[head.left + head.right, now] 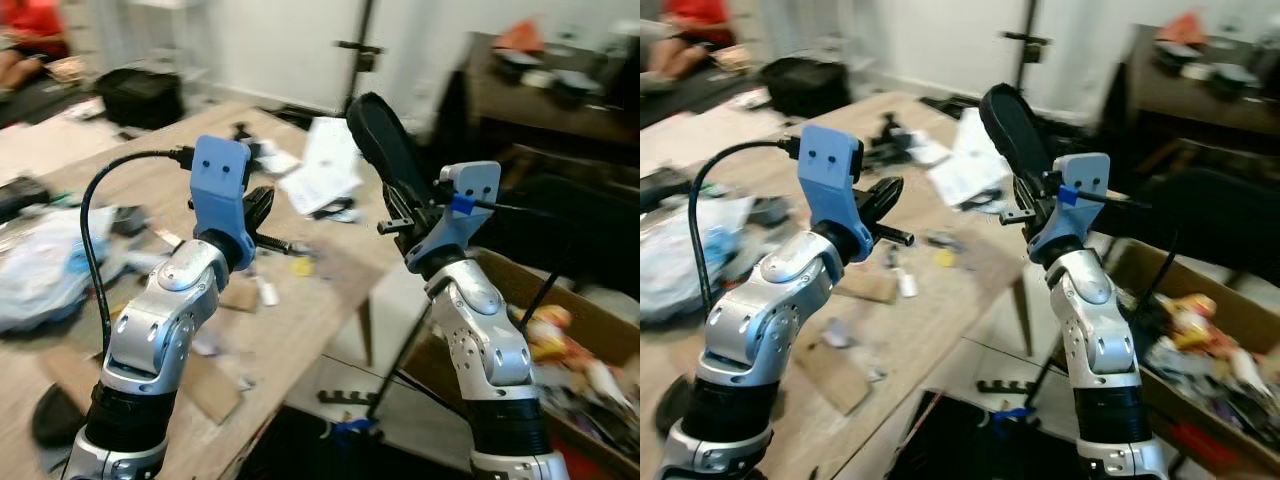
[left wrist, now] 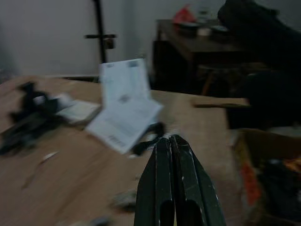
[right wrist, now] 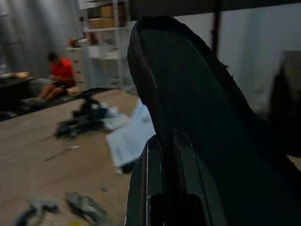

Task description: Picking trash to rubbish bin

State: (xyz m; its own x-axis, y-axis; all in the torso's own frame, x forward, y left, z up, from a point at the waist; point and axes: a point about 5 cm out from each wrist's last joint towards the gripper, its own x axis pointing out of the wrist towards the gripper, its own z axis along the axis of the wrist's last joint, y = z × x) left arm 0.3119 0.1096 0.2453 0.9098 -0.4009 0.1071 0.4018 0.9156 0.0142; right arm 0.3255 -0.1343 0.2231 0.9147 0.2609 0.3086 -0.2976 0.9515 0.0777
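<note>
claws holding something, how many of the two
1. The right claw is shut on a flat black insole, raised beside the table above the cardboard box. The left claw is shut and empty over the table.

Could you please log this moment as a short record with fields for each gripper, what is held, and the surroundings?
Right gripper: shut on black insole, raised above table edge
Left gripper: shut, empty, over wooden table
Table litter: white papers, plastic bag, small scraps
Robot's right: cardboard box holding rubbish
Background: seated person
</note>
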